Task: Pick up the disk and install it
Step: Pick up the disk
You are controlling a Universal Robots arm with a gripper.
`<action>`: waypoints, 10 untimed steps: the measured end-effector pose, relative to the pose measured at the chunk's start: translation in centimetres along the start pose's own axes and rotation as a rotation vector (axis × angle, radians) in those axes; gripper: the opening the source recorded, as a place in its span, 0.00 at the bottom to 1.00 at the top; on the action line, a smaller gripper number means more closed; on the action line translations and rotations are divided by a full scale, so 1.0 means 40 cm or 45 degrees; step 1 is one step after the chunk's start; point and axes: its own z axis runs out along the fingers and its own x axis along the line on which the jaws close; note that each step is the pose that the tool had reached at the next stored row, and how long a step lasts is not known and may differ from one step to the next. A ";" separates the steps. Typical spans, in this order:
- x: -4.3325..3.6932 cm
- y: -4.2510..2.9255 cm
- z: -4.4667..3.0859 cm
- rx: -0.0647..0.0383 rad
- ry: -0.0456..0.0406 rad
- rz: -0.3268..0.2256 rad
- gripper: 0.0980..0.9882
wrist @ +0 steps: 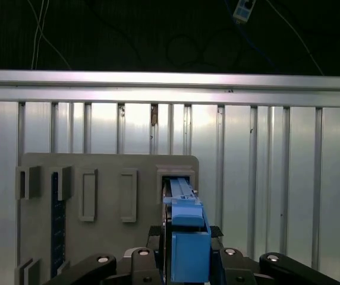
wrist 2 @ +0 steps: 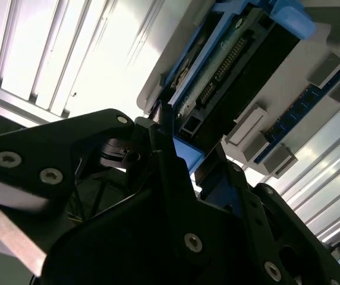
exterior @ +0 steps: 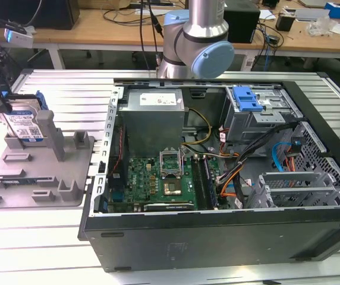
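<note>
Seeing black two-finger gripper (wrist: 189,264) closed down narrow, fingers (wrist 2: 169,166) tight against both sides of the top blue edge of the flat silver-metal disk with white-and-blue label and bright blue plastic bracket (exterior: 24,123). Looks clamped on it. Stands on edge, upright, in a slot of the grey plastic stand with posts (exterior: 69,172), not lifted out, label towards the exterior camera. Sits at the exterior view's left on the silver slatted aluminium table (exterior: 39,237). Just beside the stand, to the exterior view's right: open black computer case (exterior: 217,231) with green motherboard (exterior: 158,178) inside and an all-blue plastic tab (exterior: 246,100) on the grey drive cage. Behind the case: silver-and-light-blue robot arm (exterior: 197,47). Furthest back: wooden benches (exterior: 98,27) with cables.
</note>
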 end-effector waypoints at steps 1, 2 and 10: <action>0.000 0.000 0.000 0.000 0.000 0.000 0.33; 0.000 0.000 0.000 0.000 0.000 0.000 0.33; 0.000 0.000 0.000 0.000 0.000 0.000 0.30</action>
